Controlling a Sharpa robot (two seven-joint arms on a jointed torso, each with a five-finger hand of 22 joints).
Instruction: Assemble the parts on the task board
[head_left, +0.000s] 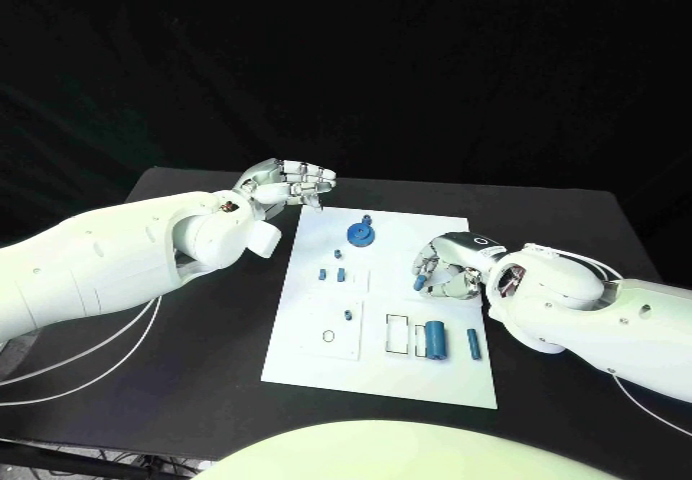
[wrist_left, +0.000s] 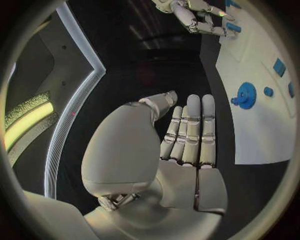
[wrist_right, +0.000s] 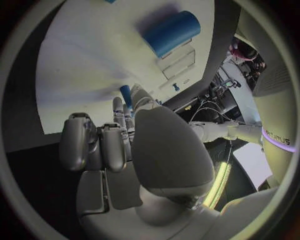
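The white task board (head_left: 382, 370) lies in the middle of the black table. On it are a blue gear (head_left: 361, 235), a few small blue pegs (head_left: 340, 274) and a thick blue cylinder (head_left: 438, 340) beside a thin blue pin (head_left: 473, 342). My right hand (head_left: 450, 268) hovers over the board's right edge and pinches a small blue peg (head_left: 421, 283) between thumb and fingers; the right wrist view shows that peg (wrist_right: 127, 95) at the fingertips, with the cylinder (wrist_right: 172, 32) beyond. My left hand (head_left: 289, 185) is beside the board's far left corner. Its fingers (wrist_left: 190, 130) lie straight, holding nothing, near the gear (wrist_left: 245, 95).
Outlined slots (head_left: 398, 335) and a ring mark (head_left: 329, 335) show on the near half of the board. Bare black table (head_left: 216, 340) stretches to the board's left. White cables (head_left: 87, 370) hang off the left arm.
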